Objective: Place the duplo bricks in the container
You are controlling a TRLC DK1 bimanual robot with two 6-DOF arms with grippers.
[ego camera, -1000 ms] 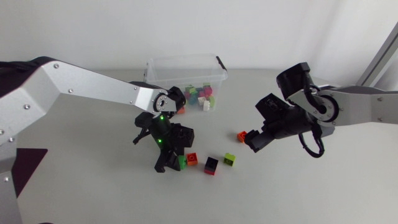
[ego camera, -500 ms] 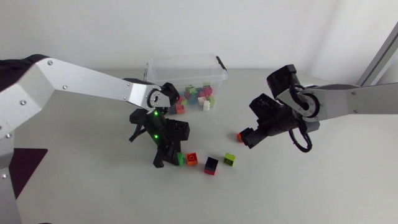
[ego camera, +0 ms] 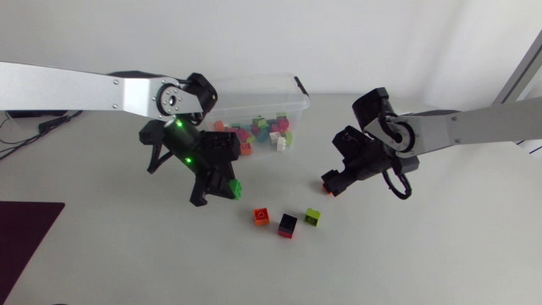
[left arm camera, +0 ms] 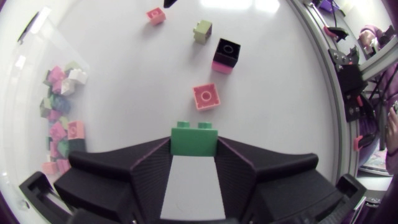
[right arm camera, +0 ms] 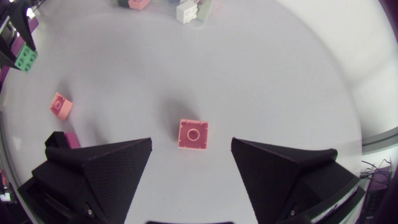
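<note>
Overhead, the left gripper [ego camera: 227, 190] carries a green brick [ego camera: 235, 185]; the container [ego camera: 254, 91] lies at its one o'clock, so the next move is likely a lift and swing there. Left wrist: fingers [left arm camera: 149, 168] clamp that brick. Right wrist: the right gripper [right arm camera: 191, 144] gapes wide, straddling a red brick [right arm camera: 193, 134] untouched.

The container [ego camera: 222, 97] is a clear plastic tub standing upright. A heap of small bricks [ego camera: 264, 130] in pink, green, white and red shows through its wall. Well out in front of the container, three loose pieces sit in a short row, the first two hollow side up: a red brick [ego camera: 262, 216], a black brick [ego camera: 288, 222] stacked on a pink brick [left arm camera: 221, 66], and a lime brick [ego camera: 312, 217] on its side. Nearer the container, a green brick [ego camera: 235, 185] is pinched in my left gripper [left arm camera: 194, 148], studs pointing ahead. Towards the container's other end, an orange-red brick [right arm camera: 193, 134] lies flat, hollow side up, between the spread fingers of my right gripper [right arm camera: 191, 146], touching neither.
</note>
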